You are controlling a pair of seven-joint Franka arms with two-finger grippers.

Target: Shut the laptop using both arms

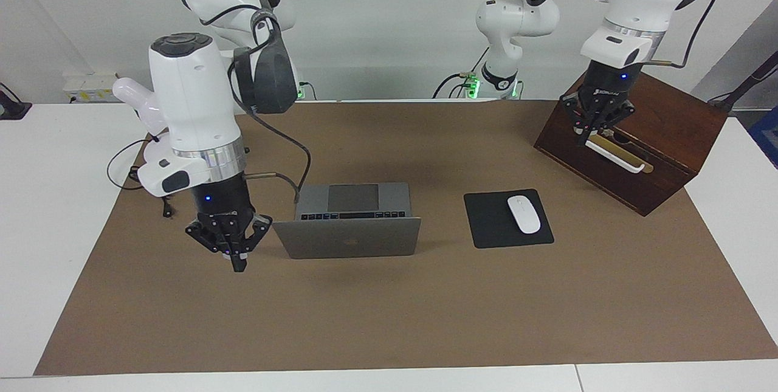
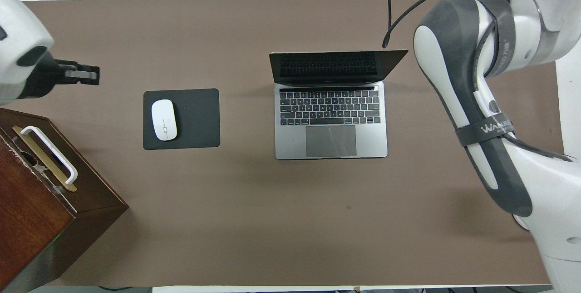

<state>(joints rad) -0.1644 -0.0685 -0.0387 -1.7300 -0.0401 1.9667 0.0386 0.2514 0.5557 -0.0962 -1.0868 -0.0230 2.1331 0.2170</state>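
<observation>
The silver-grey laptop (image 1: 349,237) stands open on the brown mat, its lid with the dark logo upright and its black keyboard (image 2: 329,106) and trackpad facing the robots. My right gripper (image 1: 239,263) hangs with its fingers shut and empty, pointing down over the mat, close beside the lid's edge toward the right arm's end. Only its wrist shows at the top edge of the overhead view. My left gripper (image 1: 582,137) is shut and empty high over the mat, beside the wooden box. It also shows in the overhead view (image 2: 91,75).
A black mouse pad (image 1: 486,231) with a white mouse (image 1: 524,214) lies between the laptop and the dark wooden box (image 1: 665,130) at the left arm's end. A small white lamp (image 1: 130,95) and cables sit near the right arm's base.
</observation>
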